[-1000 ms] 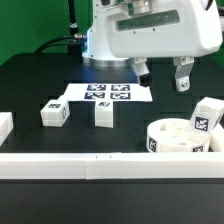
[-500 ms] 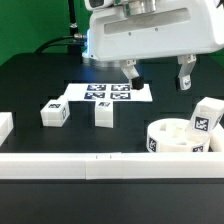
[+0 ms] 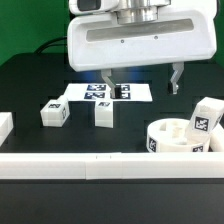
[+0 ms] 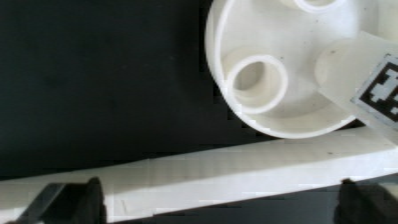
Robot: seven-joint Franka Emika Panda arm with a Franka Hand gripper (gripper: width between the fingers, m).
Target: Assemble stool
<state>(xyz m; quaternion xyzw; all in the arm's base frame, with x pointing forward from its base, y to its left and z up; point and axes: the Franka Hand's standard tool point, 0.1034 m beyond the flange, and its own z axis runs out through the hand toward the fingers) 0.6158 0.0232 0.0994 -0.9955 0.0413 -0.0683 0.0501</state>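
Observation:
The round white seat (image 3: pixel 178 138) lies at the front right of the black table, against the front rail. One tagged leg (image 3: pixel 204 118) stands at its far right side. Two more legs (image 3: pixel 54 112) (image 3: pixel 104 114) stand apart at the left centre. My gripper (image 3: pixel 142 80) hangs open and empty above the table's middle, left of and behind the seat. In the wrist view the seat (image 4: pixel 294 70) with a round hole shows beyond my gripper (image 4: pixel 219 205), whose fingertips (image 4: pixel 75 200) stand wide apart with nothing between them. A leg's tag (image 4: pixel 381 85) shows at the seat's edge.
The marker board (image 3: pixel 92 92) lies behind the two loose legs, partly under the gripper. A long white rail (image 3: pixel 110 163) runs along the front edge and shows in the wrist view (image 4: pixel 231 165). A white block (image 3: pixel 4 125) sits at the left edge.
The gripper has moved toward the exterior view's left, from over the seat's far side to above the marker board's right end. The jaws stay open. Seat and legs have not moved.

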